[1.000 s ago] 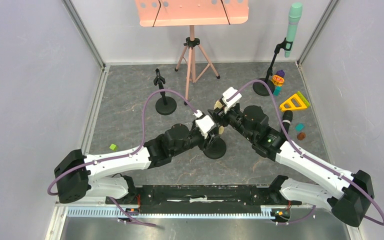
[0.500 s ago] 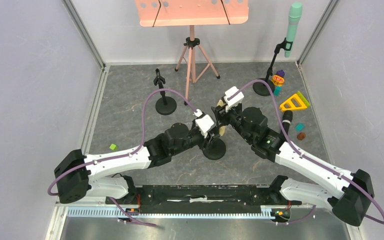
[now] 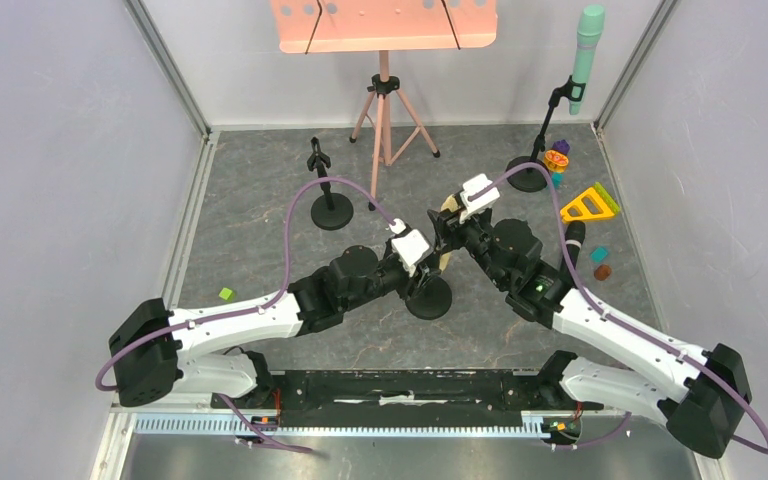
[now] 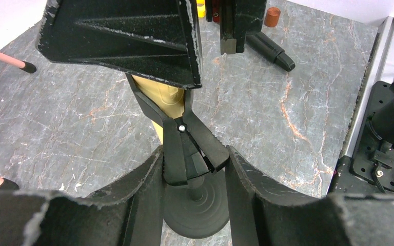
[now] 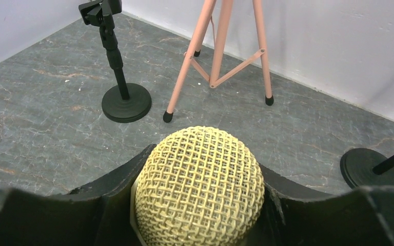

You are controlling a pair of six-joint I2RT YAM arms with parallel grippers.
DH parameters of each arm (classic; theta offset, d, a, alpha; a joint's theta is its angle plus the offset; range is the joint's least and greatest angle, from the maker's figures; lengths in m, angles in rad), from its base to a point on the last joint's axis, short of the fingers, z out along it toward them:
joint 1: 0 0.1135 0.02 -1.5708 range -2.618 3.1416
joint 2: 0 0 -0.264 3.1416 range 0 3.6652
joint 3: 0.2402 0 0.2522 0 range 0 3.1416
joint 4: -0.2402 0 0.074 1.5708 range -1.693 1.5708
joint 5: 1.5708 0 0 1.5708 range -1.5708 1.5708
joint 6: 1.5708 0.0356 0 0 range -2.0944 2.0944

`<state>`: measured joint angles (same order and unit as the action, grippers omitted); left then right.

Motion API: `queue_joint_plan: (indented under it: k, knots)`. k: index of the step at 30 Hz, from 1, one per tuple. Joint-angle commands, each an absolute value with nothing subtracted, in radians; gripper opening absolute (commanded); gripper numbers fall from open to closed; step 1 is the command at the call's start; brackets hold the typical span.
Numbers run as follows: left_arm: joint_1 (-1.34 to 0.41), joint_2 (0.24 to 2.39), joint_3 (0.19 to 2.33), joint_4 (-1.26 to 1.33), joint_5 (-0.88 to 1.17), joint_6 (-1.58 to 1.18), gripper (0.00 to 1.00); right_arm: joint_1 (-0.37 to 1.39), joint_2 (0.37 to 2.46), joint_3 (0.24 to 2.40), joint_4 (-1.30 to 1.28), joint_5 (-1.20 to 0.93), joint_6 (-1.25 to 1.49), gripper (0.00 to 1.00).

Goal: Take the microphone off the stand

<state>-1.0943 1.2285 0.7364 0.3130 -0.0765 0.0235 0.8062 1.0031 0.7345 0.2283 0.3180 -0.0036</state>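
The yellow microphone [image 5: 200, 184] has a mesh head that fills the bottom of the right wrist view. My right gripper [image 5: 200, 207] is shut on it, one black finger on each side. From above, the microphone [image 3: 449, 205] tilts up from the small black stand [image 3: 430, 297] at the table's middle. In the left wrist view its yellow body [image 4: 164, 97] runs down into the stand's clip [image 4: 187, 148]. My left gripper [image 4: 192, 179] is shut on the clip's handles, above the round base [image 4: 200, 210]. Whether the body still sits in the clip I cannot tell.
An empty black stand [image 3: 330, 205] stands back left, a pink music stand [image 3: 385, 100] at the back. A green microphone [image 3: 585, 60] on its own stand is back right. Toys, a yellow triangle [image 3: 588, 205] and a black microphone [image 3: 572, 245] lie right.
My right gripper has drifted a little to the right with the microphone's head. The left gripper holds its place on the clip.
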Motion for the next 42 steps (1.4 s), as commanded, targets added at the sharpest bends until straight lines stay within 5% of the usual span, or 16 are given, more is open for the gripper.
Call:
queue_joint_plan:
  k: [1, 8, 10, 13, 18, 23, 25, 27, 34, 42]
  knots:
    - [-1.092, 1.218, 0.741, 0.216, -0.102, 0.01, 0.02, 0.768, 0.972, 0.728, 0.299, 0.403, -0.113, 0.13]
    - [-1.092, 1.225, 0.749, 0.211, -0.109, 0.01, 0.03, 0.769, 0.937, 0.693, 0.41, 0.271, -0.148, 0.09]
    - [-1.092, 1.228, 0.752, 0.221, -0.097, -0.023, 0.26, 0.769, 0.937, 0.695, 0.406, 0.226, -0.119, 0.08]
    - [-1.092, 1.238, 0.763, 0.245, -0.092, -0.043, 0.44, 0.769, 0.94, 0.678, 0.404, 0.189, -0.084, 0.08]
    - [-1.092, 1.252, 0.793, 0.235, -0.116, -0.046, 0.49, 0.768, 0.927, 0.648, 0.389, 0.216, -0.058, 0.07]
    - [-1.092, 1.266, 0.823, 0.222, -0.113, -0.047, 0.38, 0.769, 0.925, 0.641, 0.383, 0.193, -0.063, 0.07]
    - [-1.091, 1.273, 0.831, 0.202, -0.134, -0.053, 0.26, 0.769, 0.922, 0.636, 0.395, 0.167, -0.074, 0.07]
    - [-1.092, 1.272, 0.83, 0.185, -0.149, -0.06, 0.04, 0.768, 0.917, 0.632, 0.412, 0.161, -0.089, 0.07]
    - [-1.092, 1.229, 0.781, 0.164, -0.209, -0.092, 0.02, 0.769, 0.962, 0.688, 0.374, 0.467, -0.259, 0.03]
    - [-1.088, 1.242, 0.791, 0.137, -0.225, -0.101, 0.02, 0.755, 0.881, 0.613, 0.492, 0.189, -0.212, 0.0]
